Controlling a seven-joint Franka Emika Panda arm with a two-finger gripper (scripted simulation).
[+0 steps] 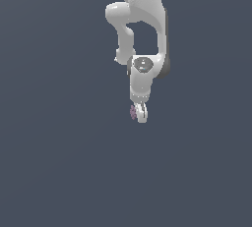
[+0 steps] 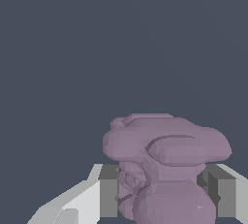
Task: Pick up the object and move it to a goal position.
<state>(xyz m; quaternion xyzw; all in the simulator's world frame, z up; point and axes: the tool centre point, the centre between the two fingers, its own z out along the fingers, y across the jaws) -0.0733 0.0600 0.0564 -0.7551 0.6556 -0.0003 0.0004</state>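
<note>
The object (image 2: pixel 164 165) is a lumpy mauve-pink cluster of rounded bumps. In the wrist view it fills the space between my two fingers, whose grey pads (image 2: pixel 109 191) press against its sides. My gripper (image 2: pixel 162 196) is shut on it. In the exterior view the white arm hangs down from the top, and the gripper (image 1: pixel 140 114) points downward with the small pink object (image 1: pixel 133 112) showing at the fingertips on the exterior view's left side. No goal marker shows in either view.
A plain dark blue-grey surface (image 1: pixel 59 172) fills the background in both views. The arm's white links (image 1: pixel 142 19) occupy the upper middle of the exterior view. Nothing else is visible.
</note>
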